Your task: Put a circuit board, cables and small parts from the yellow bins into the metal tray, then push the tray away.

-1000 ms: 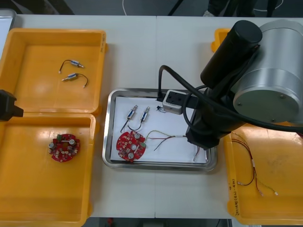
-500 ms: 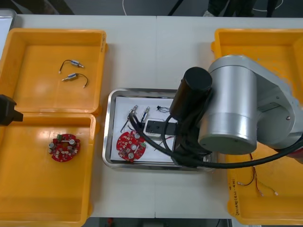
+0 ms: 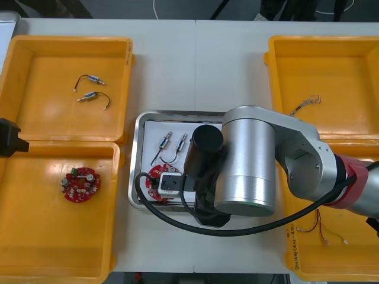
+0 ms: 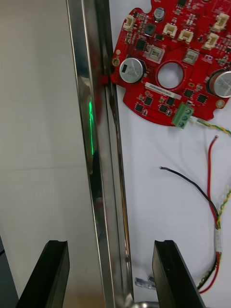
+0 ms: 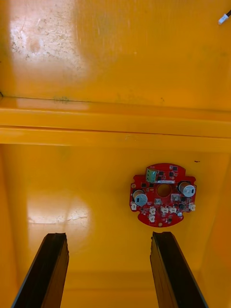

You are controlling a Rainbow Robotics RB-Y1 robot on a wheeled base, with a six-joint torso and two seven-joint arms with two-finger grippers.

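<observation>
My right gripper is open and straddles the metal tray's shiny rim, one finger over the bare table and the other over the tray's white inside. A red circuit board lies in the tray just beyond the fingers, with a black cable and a red and yellow cable beside it. From above, the right arm hides much of the tray; two small metal parts show in it. My left gripper hangs open over a yellow bin holding another board.
The far left bin holds two small metal parts. A thin twisted cable lies in the far right bin. A red and yellow cable lies in the near right bin.
My right arm has swung left across the tray and toward its near edge, and now covers the cables there. The left arm has stayed still.
</observation>
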